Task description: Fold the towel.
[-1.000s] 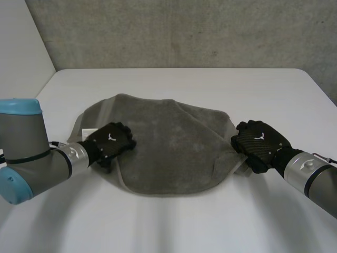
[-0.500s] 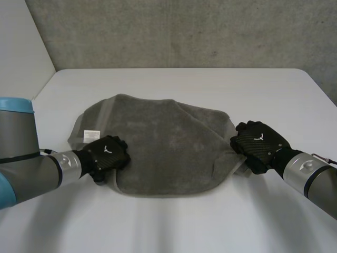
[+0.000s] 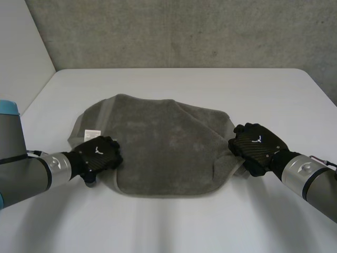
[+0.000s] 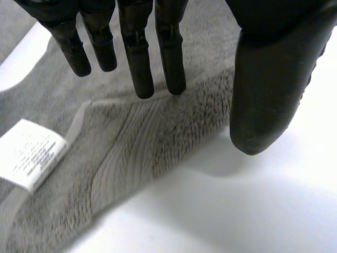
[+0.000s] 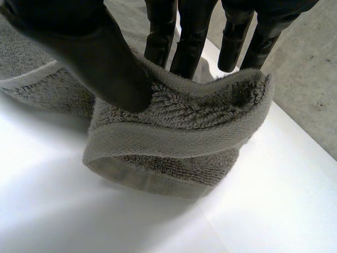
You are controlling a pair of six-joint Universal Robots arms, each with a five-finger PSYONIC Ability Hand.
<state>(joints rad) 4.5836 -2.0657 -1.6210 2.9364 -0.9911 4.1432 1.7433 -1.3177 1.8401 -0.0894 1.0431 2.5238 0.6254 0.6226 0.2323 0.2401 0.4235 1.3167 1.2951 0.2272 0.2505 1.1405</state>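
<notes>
The left hand is open: its fingers are straight over the near left edge of the grey towel, and its thumb is over the white table beside that edge. A white label lies near the fingertips. The right hand pinches a fold of the towel's right edge between thumb and fingers. The towel lies in the middle of the table.

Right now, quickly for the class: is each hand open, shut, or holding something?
Left hand: open, fingers straight above the towel edge.
Right hand: shut on the towel, thumb pinching a folded edge against the fingers.
</notes>
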